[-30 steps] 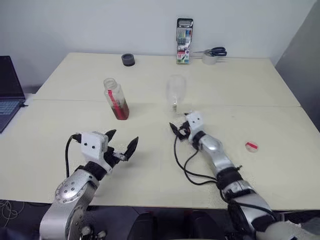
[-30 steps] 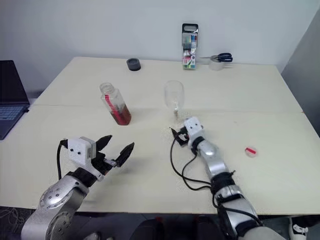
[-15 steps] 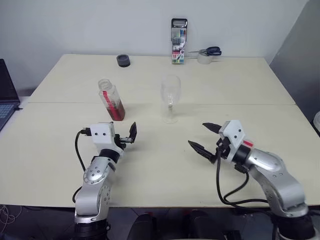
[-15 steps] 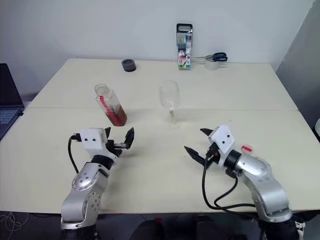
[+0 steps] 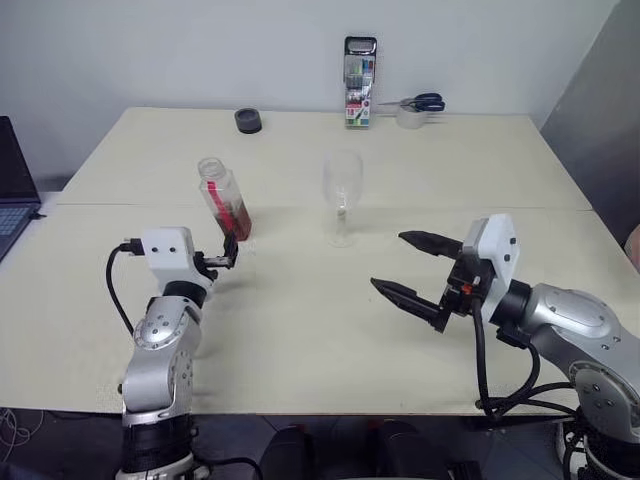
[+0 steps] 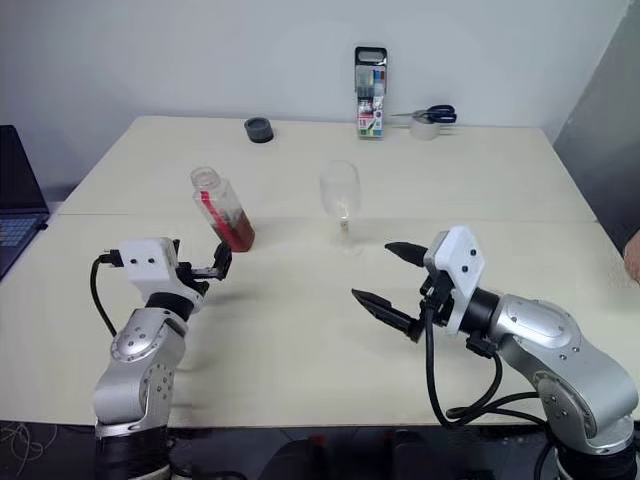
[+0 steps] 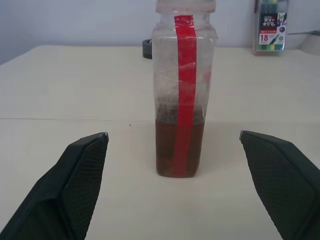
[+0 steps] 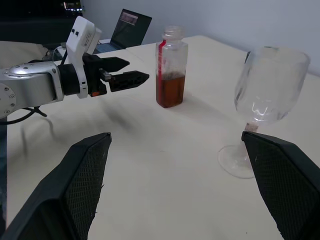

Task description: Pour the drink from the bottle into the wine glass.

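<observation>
One bottle (image 5: 224, 198) is seen upright on the table (image 5: 300, 330), left of centre, uncapped at the neck, with a red strip down its face. The drink (image 7: 179, 149) fills roughly the lower third. The glass (image 5: 341, 196) stands upright to the bottle's right, well apart from it, and appears empty.

The left gripper (image 7: 177, 187) is held level and aimed at the bottle, its fingers (image 7: 82, 175) spread wide on either side of the body but short of it; nothing is grasped. The right gripper (image 5: 418, 270) is raised above the table in front of the glass, fingers likewise spread and empty, apart from the foot.

Further out, along the far edge: a marker pack (image 5: 359, 68), scissors (image 5: 420, 102) on a tape roll (image 5: 410, 117), and a dark round object (image 5: 247, 120). A laptop (image 5: 15, 185) lies beyond the table's left edge.

Step judged: approach to the bottle, grasp not yet made.

Risks noted:
- The bottle is light and open; a fingertip striking one side before the other would likely push or tip it, and drink would be spilled.
- A grip taken low on a thin plastic body could squeeze liquid upward during the tilt.
- The glass, on its thin stem, could be toppled by the bottle's neck if brought in too low.
</observation>
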`<act>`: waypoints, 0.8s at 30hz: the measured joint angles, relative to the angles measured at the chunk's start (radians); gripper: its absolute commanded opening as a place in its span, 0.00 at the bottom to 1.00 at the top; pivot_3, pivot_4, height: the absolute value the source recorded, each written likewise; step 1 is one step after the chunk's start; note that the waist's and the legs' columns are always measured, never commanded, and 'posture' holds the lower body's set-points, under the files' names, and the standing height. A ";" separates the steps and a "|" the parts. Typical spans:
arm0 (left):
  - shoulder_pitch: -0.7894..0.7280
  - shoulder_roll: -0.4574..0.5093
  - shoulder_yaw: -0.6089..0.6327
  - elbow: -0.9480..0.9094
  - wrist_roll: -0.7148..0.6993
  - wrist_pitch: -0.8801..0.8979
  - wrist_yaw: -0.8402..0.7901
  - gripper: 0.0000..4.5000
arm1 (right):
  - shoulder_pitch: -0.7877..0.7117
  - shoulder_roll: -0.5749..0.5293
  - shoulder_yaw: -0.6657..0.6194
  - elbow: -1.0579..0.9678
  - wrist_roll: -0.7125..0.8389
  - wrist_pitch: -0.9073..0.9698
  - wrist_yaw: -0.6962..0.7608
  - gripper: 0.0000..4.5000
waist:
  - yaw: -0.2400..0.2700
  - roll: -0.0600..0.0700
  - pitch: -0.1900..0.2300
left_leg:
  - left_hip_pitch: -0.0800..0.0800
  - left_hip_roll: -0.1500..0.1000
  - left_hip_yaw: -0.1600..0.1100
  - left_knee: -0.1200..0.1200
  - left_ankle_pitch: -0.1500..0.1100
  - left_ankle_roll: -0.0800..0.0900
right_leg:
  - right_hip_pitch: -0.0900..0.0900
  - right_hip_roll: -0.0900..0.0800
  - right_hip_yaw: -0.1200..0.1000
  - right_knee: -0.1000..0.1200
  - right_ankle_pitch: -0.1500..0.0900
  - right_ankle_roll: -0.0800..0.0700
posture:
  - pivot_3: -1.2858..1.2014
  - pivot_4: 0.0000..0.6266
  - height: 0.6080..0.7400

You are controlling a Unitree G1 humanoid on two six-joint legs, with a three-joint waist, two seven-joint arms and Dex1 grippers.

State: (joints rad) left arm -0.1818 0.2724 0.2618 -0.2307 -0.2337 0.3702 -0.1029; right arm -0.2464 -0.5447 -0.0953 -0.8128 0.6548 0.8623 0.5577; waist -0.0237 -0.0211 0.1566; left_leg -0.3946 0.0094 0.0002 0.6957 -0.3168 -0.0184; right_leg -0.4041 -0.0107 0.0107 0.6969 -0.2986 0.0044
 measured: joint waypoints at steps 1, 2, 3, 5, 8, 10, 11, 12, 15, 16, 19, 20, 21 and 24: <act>-0.004 0.000 0.000 0.007 0.000 0.000 0.000 1.00 | 0.000 0.000 0.000 0.000 0.005 0.000 -0.006 0.99 | 0.000 0.000 0.000 | 0.000 0.000 0.000 0.000 0.000 0.000 | 0.000 0.000 0.000 0.000 0.000 0.000 | 0.52 0.24 1.00; -0.008 0.000 0.000 0.012 -0.001 0.000 -0.001 1.00 | 0.000 0.000 0.000 0.000 0.007 0.000 -0.012 0.99 | 0.000 0.000 0.000 | 0.000 0.000 0.000 0.000 0.000 0.000 | 0.000 0.000 0.000 0.000 0.000 0.000 | 0.52 0.24 1.00; -0.012 0.001 0.000 0.015 -0.001 0.000 -0.001 1.00 | 0.000 0.000 0.000 0.000 0.009 0.000 -0.018 0.99 | 0.000 0.000 0.000 | 0.000 0.000 0.000 0.000 0.000 0.000 | 0.000 0.000 0.000 0.000 0.000 0.000 | 0.52 0.24 1.00; -0.025 0.009 0.002 0.028 -0.007 0.001 -0.013 1.00 | -0.001 -0.001 -0.001 0.000 0.022 0.000 -0.030 0.99 | 0.000 0.000 0.000 | 0.000 0.000 0.000 0.000 0.000 0.000 | 0.000 0.000 0.000 0.000 0.000 0.000 | 0.52 0.24 1.00; -0.051 0.020 0.006 0.056 -0.030 0.015 -0.042 1.00 | -0.018 -0.006 -0.002 0.000 0.038 0.009 -0.048 0.99 | -0.001 0.000 0.000 | 0.000 0.000 0.000 0.000 0.000 0.000 | 0.000 0.000 0.000 0.000 0.000 0.000 | 0.52 0.24 1.00; -0.065 0.024 0.006 0.073 -0.037 0.016 -0.057 1.00 | -0.034 -0.013 -0.003 0.001 0.047 0.013 -0.061 0.99 | -0.001 0.000 0.000 | 0.000 0.000 0.000 0.000 0.000 0.000 | 0.000 0.000 0.000 0.000 0.000 0.000 | 0.52 0.24 1.00; -0.069 0.029 0.006 0.081 -0.040 0.017 -0.065 1.00 | -0.043 -0.017 -0.003 0.001 0.054 0.018 -0.065 0.99 | -0.001 0.000 0.000 | 0.000 0.000 0.000 0.000 0.000 0.000 | 0.000 0.000 0.000 0.000 0.000 0.000 | 0.52 0.24 1.00; -0.072 0.035 0.006 0.089 -0.040 0.017 -0.070 1.00 | -0.048 -0.021 -0.003 0.002 0.060 0.021 -0.070 0.99 | -0.001 0.000 0.000 | 0.000 0.000 0.000 0.000 0.000 0.000 | 0.000 0.000 0.000 0.000 0.000 0.000 | 0.52 0.24 1.00; -0.095 0.048 0.010 0.125 -0.040 0.016 -0.086 1.00 | -0.067 -0.024 -0.003 0.006 0.076 0.030 -0.087 0.99 | -0.001 0.000 0.000 | 0.000 0.000 0.000 0.000 0.000 0.000 | 0.000 0.000 0.000 0.000 0.000 0.000 | 0.52 0.24 1.00; -0.103 0.053 0.010 0.135 -0.040 0.016 -0.089 1.00 | -0.075 -0.025 -0.003 0.006 0.078 0.034 -0.092 0.99 | -0.001 0.000 0.000 | 0.000 0.000 0.000 0.000 0.000 0.000 | 0.000 0.000 0.000 0.000 0.000 0.000 | 0.52 0.24 1.00; -0.141 0.062 0.011 0.184 -0.040 0.011 -0.106 1.00 | -0.089 -0.027 -0.003 0.007 0.085 0.043 -0.110 0.99 | 0.000 0.000 0.000 | -0.001 0.000 0.000 0.000 0.000 0.000 | 0.000 0.000 -0.001 0.000 0.000 0.000 | 0.52 0.24 1.00; -0.150 0.063 0.011 0.194 -0.040 0.009 -0.108 1.00 | -0.089 -0.027 -0.002 0.007 0.089 0.045 -0.114 0.99 | 0.000 0.000 0.000 | -0.001 0.000 0.000 0.000 0.000 0.000 | 0.000 0.000 -0.001 0.000 0.000 0.000 | 0.52 0.24 1.00; -0.157 0.063 0.011 0.204 -0.040 0.007 -0.110 1.00 | -0.089 -0.028 -0.002 0.008 0.093 0.045 -0.118 0.99 | 0.000 0.000 0.000 | -0.001 0.000 0.000 0.000 0.000 0.000 | 0.000 0.000 0.000 0.000 0.000 0.000 | 0.52 0.24 1.00; -0.180 0.066 0.010 0.239 -0.036 -0.010 -0.128 1.00 | -0.089 -0.032 -0.003 0.008 0.101 0.045 -0.125 0.99 | 0.000 0.000 0.000 | -0.001 0.000 0.000 0.000 0.000 0.000 | 0.000 0.000 0.000 0.000 0.000 0.000 | 0.52 0.24 1.00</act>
State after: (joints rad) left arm -0.3622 0.3381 0.2713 0.0084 -0.2700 0.3599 -0.2310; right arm -0.3351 -0.5765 -0.0978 -0.8047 0.7562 0.9075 0.4323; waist -0.0238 -0.0213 0.1567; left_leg -0.3954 0.0095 -0.0001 0.6959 -0.3166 -0.0187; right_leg -0.4045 -0.0108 0.0102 0.6965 -0.2986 0.0043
